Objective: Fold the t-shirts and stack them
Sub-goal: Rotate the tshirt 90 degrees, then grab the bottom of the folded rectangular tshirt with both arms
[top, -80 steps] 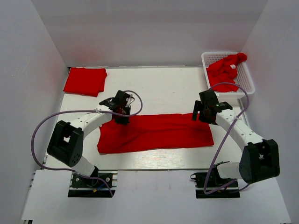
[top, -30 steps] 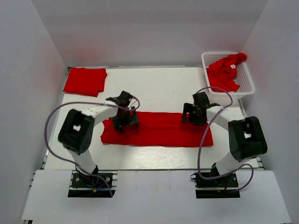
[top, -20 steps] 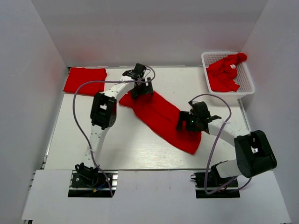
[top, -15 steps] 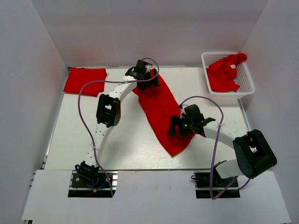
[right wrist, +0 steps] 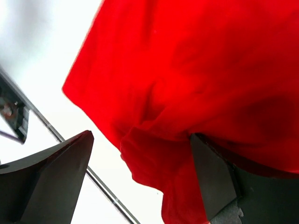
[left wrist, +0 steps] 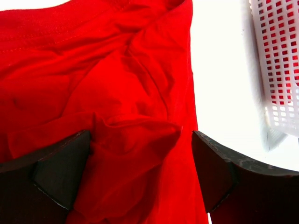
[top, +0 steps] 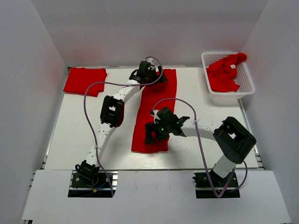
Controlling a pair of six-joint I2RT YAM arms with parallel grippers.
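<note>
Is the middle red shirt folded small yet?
Only partly: the middle shirt lies as a long narrow strip, unlike the small folded shirt.

White lattice basket (top: 231, 97) (far right corner) on table (top: 79, 130).

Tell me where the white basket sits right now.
In the top view, the basket sits at the far right corner of the table, holding crumpled red shirts, to the right of the long spread shirt.

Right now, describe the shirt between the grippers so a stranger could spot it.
At the middle of the white table lies a long red t-shirt strip, running from far edge toward near edge. The folded shirt at far left is squarish, the shirts in the basket crumpled; only this one lies stretched out.
</note>
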